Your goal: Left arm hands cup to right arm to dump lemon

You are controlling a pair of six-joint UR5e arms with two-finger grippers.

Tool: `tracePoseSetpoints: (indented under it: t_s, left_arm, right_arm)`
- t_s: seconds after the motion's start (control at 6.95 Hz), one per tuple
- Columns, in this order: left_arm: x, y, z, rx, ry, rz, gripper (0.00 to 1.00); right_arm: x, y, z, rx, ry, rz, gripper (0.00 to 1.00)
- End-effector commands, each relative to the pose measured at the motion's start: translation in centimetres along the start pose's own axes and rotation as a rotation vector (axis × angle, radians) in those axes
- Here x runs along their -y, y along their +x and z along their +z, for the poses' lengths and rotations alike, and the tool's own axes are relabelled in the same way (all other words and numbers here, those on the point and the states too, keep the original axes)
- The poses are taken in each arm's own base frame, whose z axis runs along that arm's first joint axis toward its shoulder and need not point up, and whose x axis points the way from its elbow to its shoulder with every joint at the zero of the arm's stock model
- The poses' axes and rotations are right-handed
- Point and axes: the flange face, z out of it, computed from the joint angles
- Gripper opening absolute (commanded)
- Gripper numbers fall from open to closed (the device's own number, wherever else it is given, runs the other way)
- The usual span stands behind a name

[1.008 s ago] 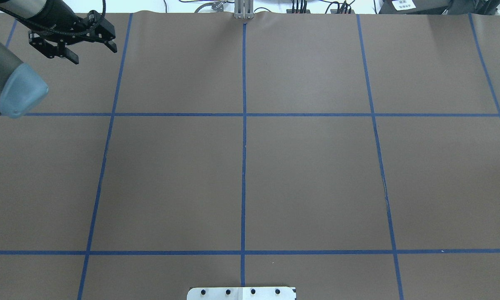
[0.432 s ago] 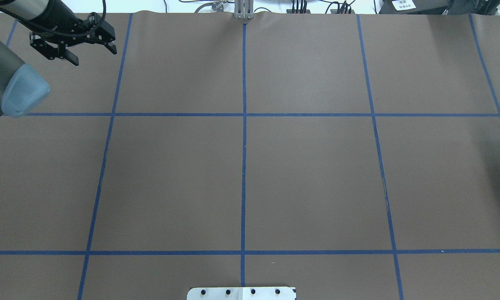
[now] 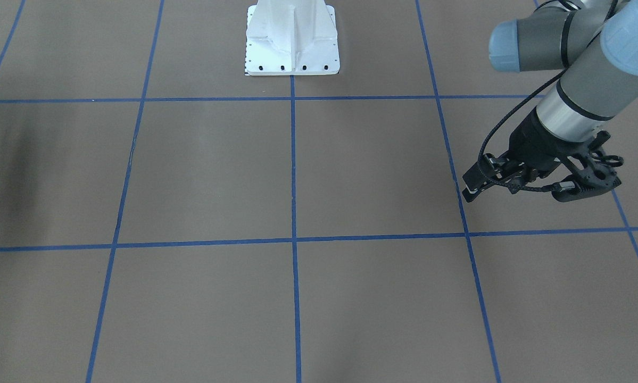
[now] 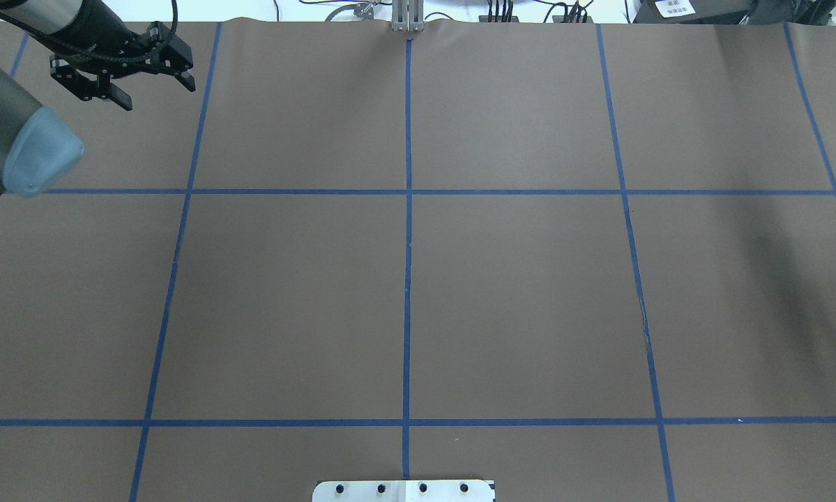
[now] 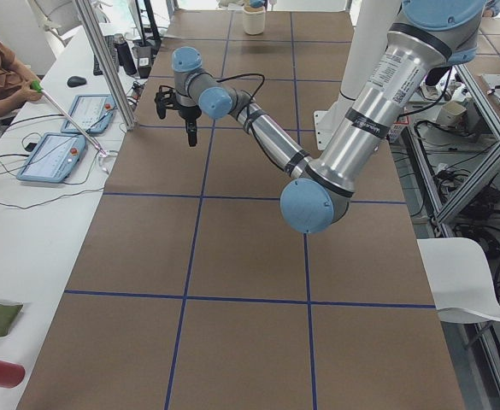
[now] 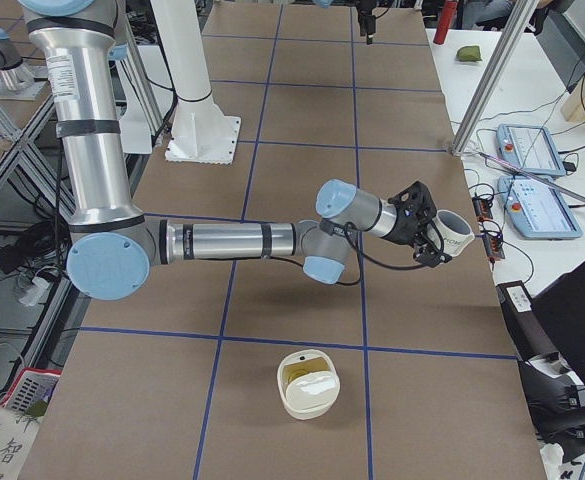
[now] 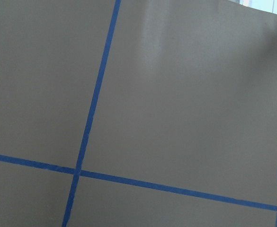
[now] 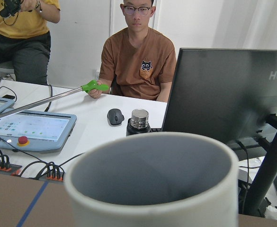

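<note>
The white cup [image 6: 456, 236] is at the tip of my right arm, at the right gripper [image 6: 424, 236], near the table's operator-side edge. In the right wrist view the cup's [image 8: 152, 189] grey mouth fills the lower frame, lying sideways toward the operators. No lemon shows in the part of its inside that I see. The right gripper's fingers are closed on the cup. My left gripper [image 4: 156, 90] is open and empty above the far left of the table. It also shows in the front view [image 3: 473, 186].
A cream round container [image 6: 309, 383] with something pale yellow inside stands on the table near my right arm's end; I cannot tell if that is the lemon. Two operators [image 8: 138, 61] sit behind a white desk with tablets [image 6: 532, 150]. One holds a green-handled stick [image 8: 93, 87].
My left gripper held still, still open. A shadow has spread over the right side of the table.
</note>
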Motion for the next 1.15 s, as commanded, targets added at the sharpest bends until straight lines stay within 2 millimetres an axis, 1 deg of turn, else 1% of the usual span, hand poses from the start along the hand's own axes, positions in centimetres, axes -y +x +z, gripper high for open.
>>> tracePoseSetpoints:
  t_s: [0.0, 0.14, 0.29, 0.43, 0.58, 0.72, 0.86, 1.01]
  left_arm:
    - [-0.1, 0.0, -0.1, -0.004, -0.007, -0.004, 1.00]
    - [-0.1, 0.5, -0.3, -0.006, -0.008, -0.010, 1.00]
    - [-1.1, 1.2, 0.6, -0.020, -0.055, -0.004, 1.00]
    - [-1.6, 2.0, 1.2, -0.023, -0.073, 0.002, 1.00]
    - [-2.3, 3.0, 1.8, -0.030, -0.084, 0.003, 1.00]
    - [-2.2, 5.8, 1.2, -0.046, -0.083, 0.000, 1.00]
    - [-1.7, 10.0, 0.4, -0.070, -0.081, -0.029, 1.00]
    - [-2.3, 13.7, 0.3, -0.106, -0.146, -0.046, 1.00]
  right_arm:
    - [1.1, -10.6, 2.2, -0.038, -0.024, -0.146, 0.00]
    - [0.7, -16.2, 1.4, -0.054, -0.037, -0.195, 0.00]
    - [-0.9, -22.3, 0.0, -0.069, -0.050, -0.249, 0.00]
    - [-0.8, -28.3, -1.4, -0.051, -0.059, -0.276, 0.04]
    - [-0.2, -31.7, -2.4, -0.029, -0.079, -0.289, 0.16]
    - [0.0, -34.9, -3.0, 0.006, -0.074, -0.295, 0.26]
    - [-0.8, -37.1, -4.0, 0.020, -0.051, -0.303, 0.31]
    - [-1.7, -39.7, -5.9, 0.028, -0.011, -0.314, 0.35]
